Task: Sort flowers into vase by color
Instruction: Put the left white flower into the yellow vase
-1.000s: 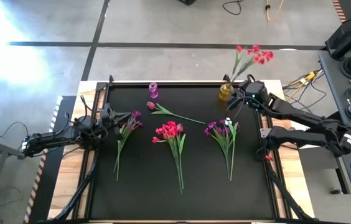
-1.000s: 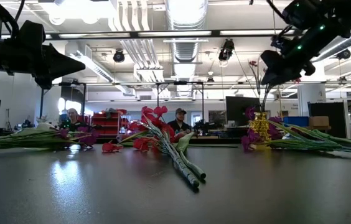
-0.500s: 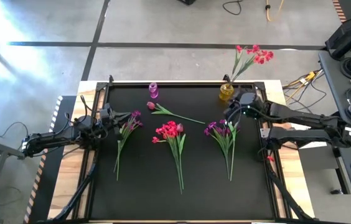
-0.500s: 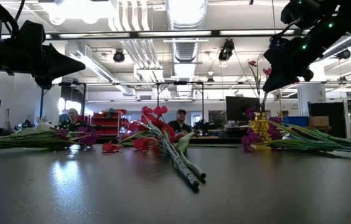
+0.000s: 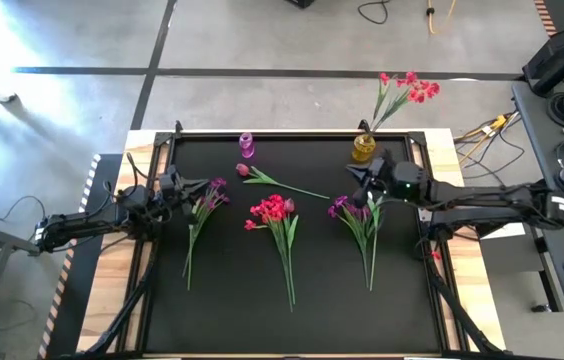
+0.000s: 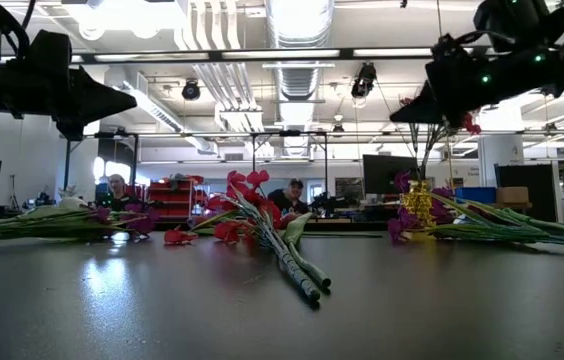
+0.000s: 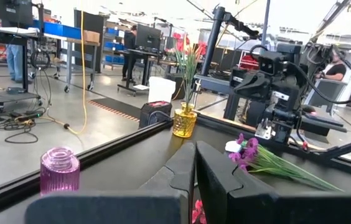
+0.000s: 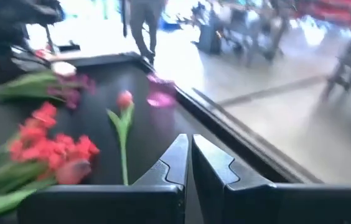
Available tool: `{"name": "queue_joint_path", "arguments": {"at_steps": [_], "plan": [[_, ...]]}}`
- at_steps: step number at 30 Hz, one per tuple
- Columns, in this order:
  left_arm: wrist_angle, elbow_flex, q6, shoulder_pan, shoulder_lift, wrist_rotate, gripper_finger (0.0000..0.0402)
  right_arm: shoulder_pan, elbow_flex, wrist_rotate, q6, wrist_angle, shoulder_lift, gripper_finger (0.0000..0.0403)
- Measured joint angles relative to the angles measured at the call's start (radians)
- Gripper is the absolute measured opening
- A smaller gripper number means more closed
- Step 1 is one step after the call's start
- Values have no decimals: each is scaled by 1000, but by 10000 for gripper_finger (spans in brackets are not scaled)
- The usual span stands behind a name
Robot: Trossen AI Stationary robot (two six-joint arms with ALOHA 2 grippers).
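Note:
On the black mat lie a purple bunch at the left, a single pink tulip, a red bunch in the middle and a purple bunch at the right. Red flowers stand in the yellow vase at the far edge. The purple vase stands empty of stems. My right gripper hovers shut and level above the right purple bunch, near the yellow vase. My left gripper hangs shut above the table's left side, beside the left purple bunch.
A raised black frame runs along the mat's edges. The stems of the three bunches point toward the near edge. People sit and stand in the room beyond the table.
My right gripper has come away from the yellow vase, moving down and toward the table's left and near side. It has tipped up from pointing down to nearly level, and its fingers have shut on nothing. The flowers lie as before.

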State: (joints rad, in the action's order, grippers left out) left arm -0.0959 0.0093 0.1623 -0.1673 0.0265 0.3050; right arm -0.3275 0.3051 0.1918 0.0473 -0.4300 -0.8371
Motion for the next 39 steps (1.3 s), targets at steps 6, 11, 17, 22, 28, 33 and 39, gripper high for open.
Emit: {"name": "queue_joint_path", "arguments": {"at_steps": [6, 11, 17, 22, 28, 33, 39], "plan": [[-6, 6, 95, 0, 0, -1, 0, 1, 94, -123, -8, 12, -33, 13], [62, 36, 213, 1, 18, -180, 0, 0, 143, -117, 26, 32, -93, 13], [340, 204, 173, 7, 123, -154, 0, 0, 164, -113, 30, 31, -159, 13], [481, 345, 169, 7, 270, -157, 0, 0, 171, -113, 32, 30, -197, 13], [587, 516, 230, 17, 481, -162, 0, 0, 183, -113, 35, 30, -220, 13], [744, 657, 314, 96, 670, -85, 0, 0, 185, -113, 59, 34, -217, 13], [1041, 803, 510, 197, 859, 47, 0, 0, 234, -113, 87, 143, -216, 13]]}}
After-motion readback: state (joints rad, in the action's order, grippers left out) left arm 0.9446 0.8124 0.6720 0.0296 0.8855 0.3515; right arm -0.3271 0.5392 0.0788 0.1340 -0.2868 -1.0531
